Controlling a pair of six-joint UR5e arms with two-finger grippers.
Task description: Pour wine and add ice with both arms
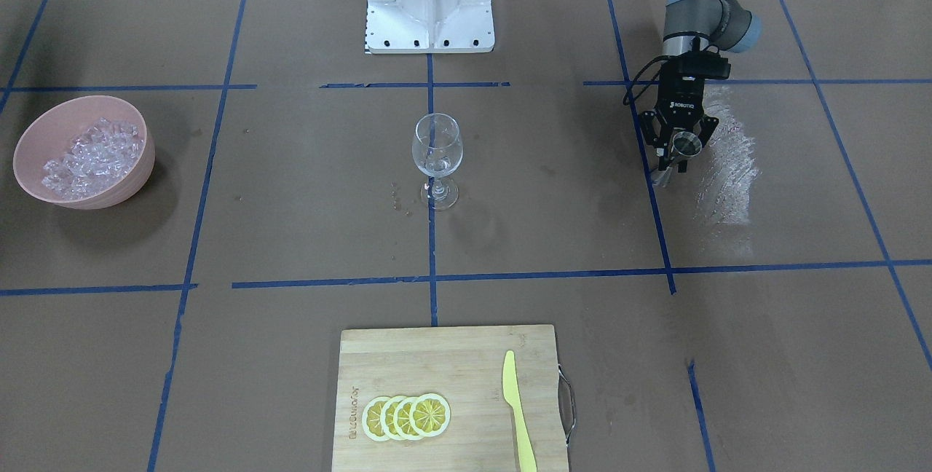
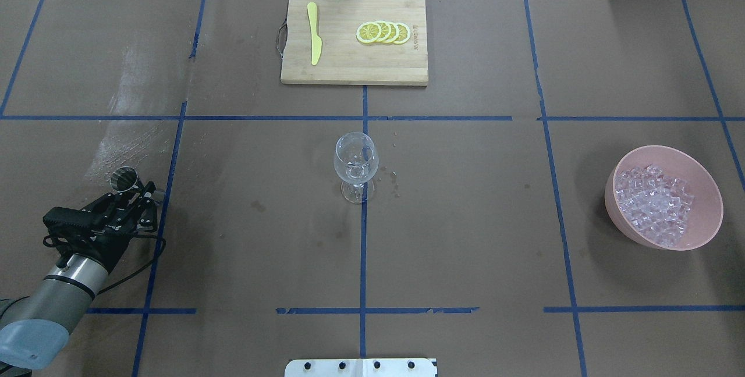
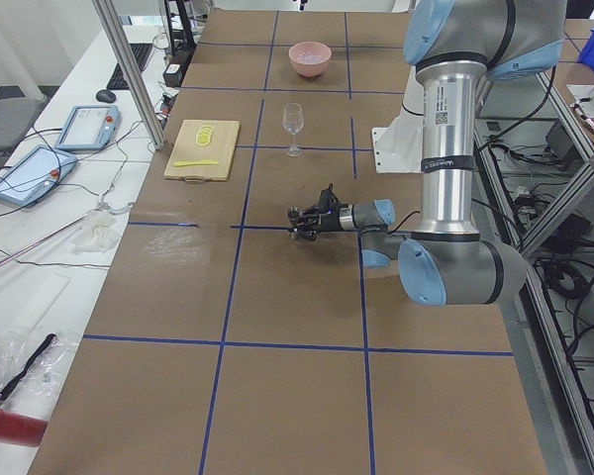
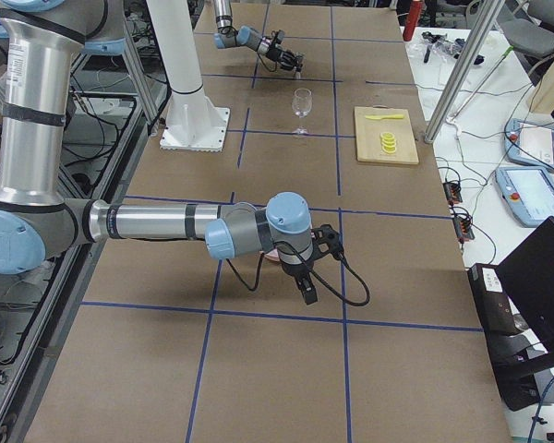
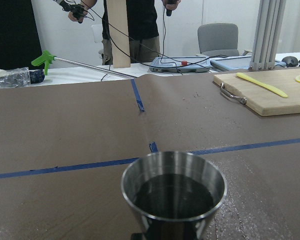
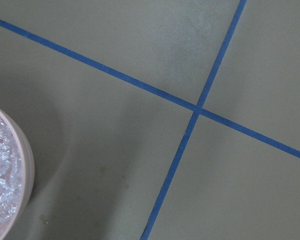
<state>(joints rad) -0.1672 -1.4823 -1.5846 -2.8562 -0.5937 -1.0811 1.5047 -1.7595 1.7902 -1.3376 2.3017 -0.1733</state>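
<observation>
An empty wine glass (image 2: 355, 162) stands upright at the table's middle; it also shows in the front view (image 1: 437, 155). The ice (image 2: 655, 202) lies heaped in a pink bowl (image 2: 617, 182) at the right of the overhead view. My left gripper (image 2: 131, 187) is shut on a small metal cup (image 2: 124, 178) low over the table at the left. In the left wrist view the cup's inside looks dark. My right gripper (image 4: 308, 293) shows only in the right side view, pointing down beside the bowl; it is open. The right wrist view shows the bowl's rim (image 6: 26, 160).
A wooden cutting board (image 2: 354, 68) at the far edge carries several lemon slices (image 2: 384, 32) and a yellow knife (image 2: 314, 39). A pale smeared patch (image 2: 131, 127) lies beyond the left gripper. The white pedestal (image 1: 429, 2) stands at the robot's side. Blue tape lines cross the brown table.
</observation>
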